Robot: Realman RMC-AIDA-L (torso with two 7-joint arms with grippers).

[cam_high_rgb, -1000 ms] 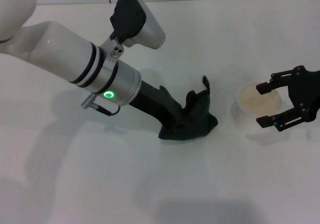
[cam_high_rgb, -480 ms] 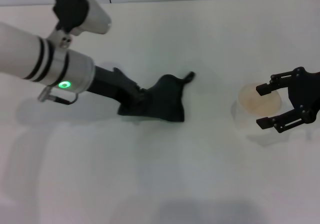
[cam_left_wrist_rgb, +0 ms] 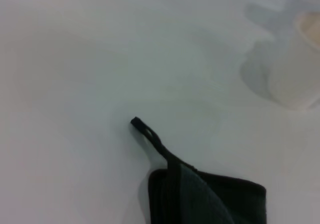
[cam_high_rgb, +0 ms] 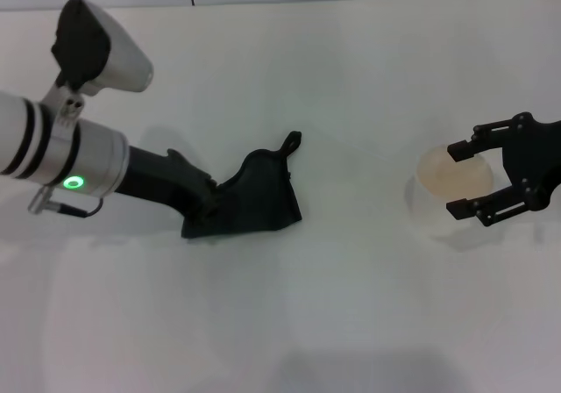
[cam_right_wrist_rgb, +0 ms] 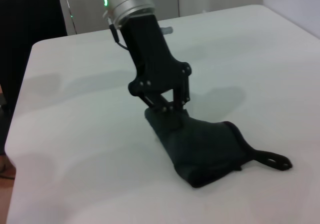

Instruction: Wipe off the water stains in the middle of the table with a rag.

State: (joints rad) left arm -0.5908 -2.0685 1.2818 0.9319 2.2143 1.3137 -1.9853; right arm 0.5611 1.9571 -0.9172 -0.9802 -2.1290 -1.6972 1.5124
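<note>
One rag (cam_high_rgb: 254, 202) is lying on the white counter (cam_high_rgb: 351, 68), one cup (cam_high_rgb: 447, 187) is standing toward the right, and two grippers are showing in the head view. No orange-brown stain is showing on the bare counter in any view.

The rag is dark, nearly black, soft and creased into folds, with a single thin pointed tail sticking out from its upper edge toward the far side of the counter (the left wrist view is showing that tail clearly, as a narrow strip ending in a small loop). It is sitting left of the counter's middle, well apart from the cup.

The left gripper (cam_high_rgb: 209, 210) is reaching in low from the left and pressing down onto the left edge of the rag; in the right wrist view its fingers (cam_right_wrist_rgb: 170, 115) are clenching a bunched bit of the cloth against the counter. A green ring light is glowing on that arm's wrist.

The right gripper (cam_high_rgb: 473, 181) is hovering at the right edge, its fingers spread wide on either side of the cup without clearly touching it. The cup is translucent white, roundish, and is holding a pale tan tint inside; the left wrist view is catching it only at its edge.
</note>
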